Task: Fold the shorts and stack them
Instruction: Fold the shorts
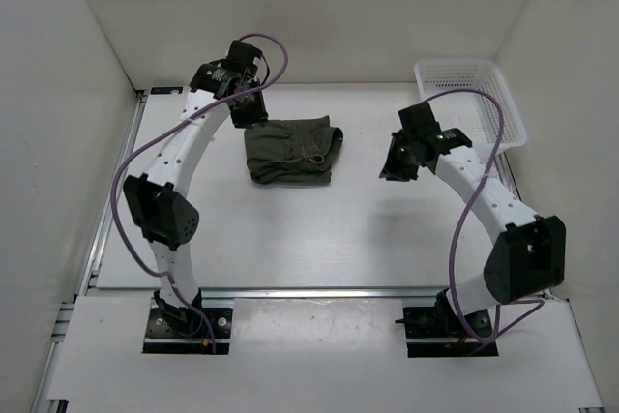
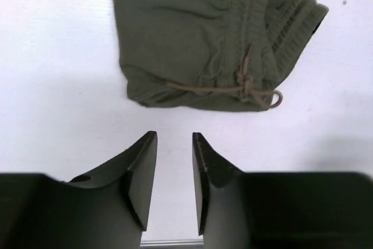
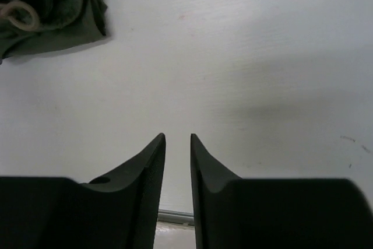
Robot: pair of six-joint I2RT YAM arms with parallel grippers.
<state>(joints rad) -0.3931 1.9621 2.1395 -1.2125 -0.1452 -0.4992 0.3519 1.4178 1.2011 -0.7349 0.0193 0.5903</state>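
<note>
The dark olive-green shorts point(image 1: 293, 151) lie folded into a compact bundle on the white table, at the back and left of centre, with a tan drawstring on top. In the left wrist view the shorts point(image 2: 198, 33) fill the top, drawstring knot toward the gripper. My left gripper point(image 1: 250, 115) hovers just left of the bundle; its jaws point(image 2: 175, 138) are slightly apart and empty. My right gripper point(image 1: 395, 169) is to the right of the shorts, apart from them, jaws point(image 3: 178, 138) slightly apart and empty. A corner of the shorts point(image 3: 52, 10) shows in the right wrist view.
A white plastic basket point(image 1: 471, 99) stands at the back right corner, behind the right arm. White walls enclose the table on the left, back and right. A metal rail runs along the near edge point(image 1: 319, 291).
</note>
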